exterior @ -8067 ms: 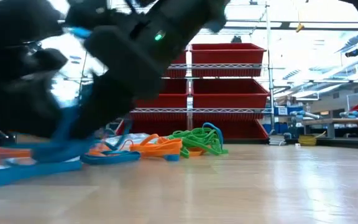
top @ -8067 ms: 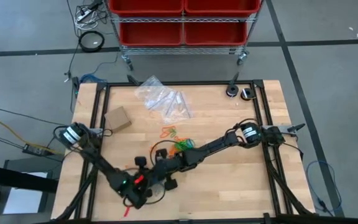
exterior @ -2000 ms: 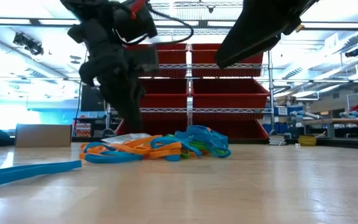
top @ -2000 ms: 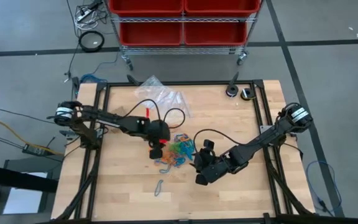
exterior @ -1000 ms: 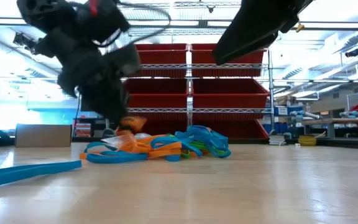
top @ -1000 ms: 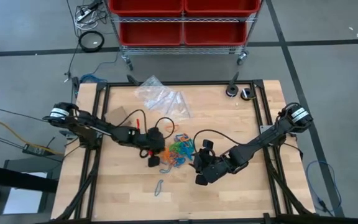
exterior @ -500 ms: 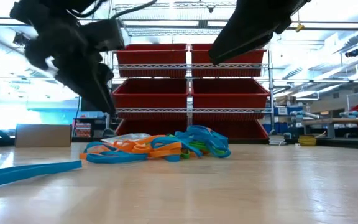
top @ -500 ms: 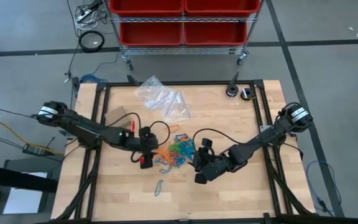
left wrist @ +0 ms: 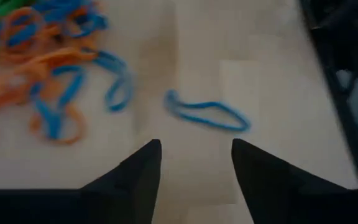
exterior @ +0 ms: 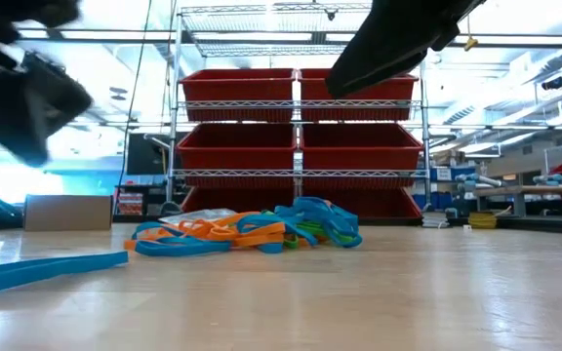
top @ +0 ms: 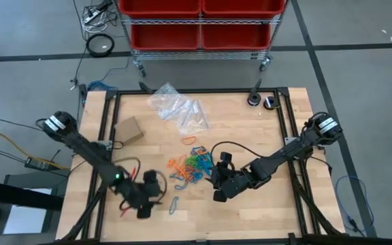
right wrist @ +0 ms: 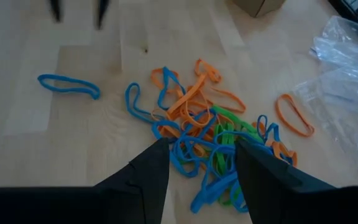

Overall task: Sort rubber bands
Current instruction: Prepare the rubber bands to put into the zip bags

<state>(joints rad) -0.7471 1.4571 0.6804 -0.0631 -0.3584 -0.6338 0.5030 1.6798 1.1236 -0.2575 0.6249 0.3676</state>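
Observation:
The rubber bands (top: 193, 167) lie in a tangled orange, blue and green pile mid-table, also seen in the right wrist view (right wrist: 209, 144) and the low view (exterior: 247, 230). One blue band (left wrist: 207, 115) lies apart on the wood toward the near edge (top: 174, 204). One orange band (top: 190, 140) lies alone on the pile's far side. My left gripper (left wrist: 194, 148) hovers open just short of the lone blue band, at the near left (top: 154, 197). My right gripper (right wrist: 201, 149) hangs open over the pile's right side (top: 216, 182).
Clear plastic bags (top: 180, 109) lie at the table's far middle. A small cardboard box (top: 129, 129) sits at the far left. Two small round things (top: 261, 101) stand at the far right corner. Bare wood spreads along the near and right sides.
My left gripper has swung away from the pile toward the table's near left, ending just short of the lone blue band. The orange bit at its fingertips a second ago is no longer there. The pile has more blue on it, and my right gripper has risen and opened.

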